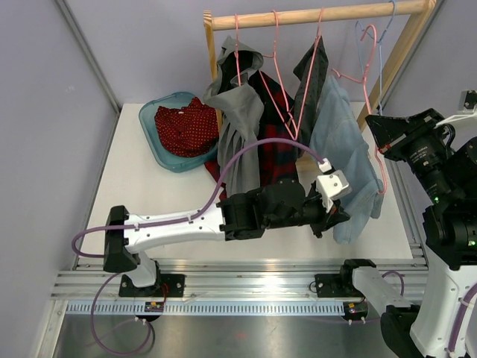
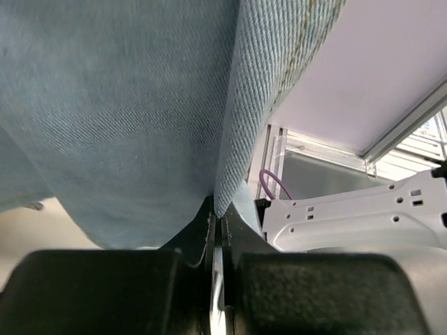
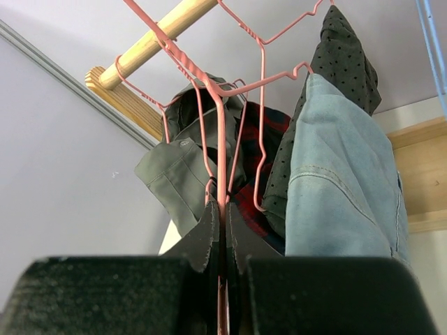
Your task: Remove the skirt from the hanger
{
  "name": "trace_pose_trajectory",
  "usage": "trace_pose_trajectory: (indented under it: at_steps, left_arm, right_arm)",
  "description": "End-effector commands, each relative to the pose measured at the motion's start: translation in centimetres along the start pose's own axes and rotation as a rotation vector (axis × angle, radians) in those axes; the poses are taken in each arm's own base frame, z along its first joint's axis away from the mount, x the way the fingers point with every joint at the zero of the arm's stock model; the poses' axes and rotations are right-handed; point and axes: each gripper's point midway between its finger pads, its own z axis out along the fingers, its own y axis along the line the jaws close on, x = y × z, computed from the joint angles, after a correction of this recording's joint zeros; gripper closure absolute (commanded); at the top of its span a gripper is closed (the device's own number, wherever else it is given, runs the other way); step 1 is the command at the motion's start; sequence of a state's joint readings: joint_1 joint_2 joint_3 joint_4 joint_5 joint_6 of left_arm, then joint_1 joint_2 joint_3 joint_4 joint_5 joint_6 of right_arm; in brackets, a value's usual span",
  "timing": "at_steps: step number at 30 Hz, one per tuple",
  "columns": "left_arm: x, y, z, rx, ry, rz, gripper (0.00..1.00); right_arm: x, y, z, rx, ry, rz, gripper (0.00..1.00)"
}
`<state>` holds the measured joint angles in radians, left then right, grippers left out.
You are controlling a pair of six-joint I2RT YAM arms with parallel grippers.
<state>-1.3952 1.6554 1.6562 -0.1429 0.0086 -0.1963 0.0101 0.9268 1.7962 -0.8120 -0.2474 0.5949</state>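
The skirt (image 1: 274, 149), in light blue denim, hangs at the right end of the group of garments under the wooden rail (image 1: 320, 15), to the right of a dark dotted garment (image 1: 309, 82), with its lower part reaching down toward the table (image 1: 149, 194). The hanger (image 1: 276, 108) shows as thin pink wire at the skirt's upper part; how the cloth is attached to it cannot be seen. Handling: the cloth is judged fairly sturdy and without pleats, so it will fold but hold some shape. Take hold at the waistband edge or a free side hem, clear of the neighbouring garments. The wire is thin and will likely swing and flex under load. Left gripper (image 2: 216, 209): fingers pressed together, pinching the lower edge of the light blue denim skirt. Right gripper (image 3: 222, 216): fingers pressed together on the wire of an outer pink hanger (image 3: 221, 139); whether this wire bears the skirt cannot be told. Markings: no readable brand, label or writing in any view
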Motion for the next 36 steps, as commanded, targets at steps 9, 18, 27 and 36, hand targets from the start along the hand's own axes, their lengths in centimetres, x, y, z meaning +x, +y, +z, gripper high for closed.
trace_pose_trajectory:
  at_steps: [9,18,27,36]
  left_arm:
    - [20.6,-3.5,-6.7,-0.017,0.284,-0.194,1.0]
    - [25.8,-6.1,-11.4,-0.097,0.378,-0.2,1.0]
    - [26.9,-6.0,-12.8,-0.136,0.417,-0.2,1.0]
    - [26.8,-4.6,-14.3,-0.206,0.432,-0.192,1.0]
  right_arm:
    - [-6.5,2.4,2.0,-0.043,-0.194,-0.095,1.0]
    - [-8.3,2.0,4.5,-0.018,-0.238,-0.094,1.0]
    - [-8.2,-1.1,9.2,0.053,-0.245,-0.101,1.0]
    - [-7.1,-5.2,17.1,0.128,-0.21,-0.04,1.0]
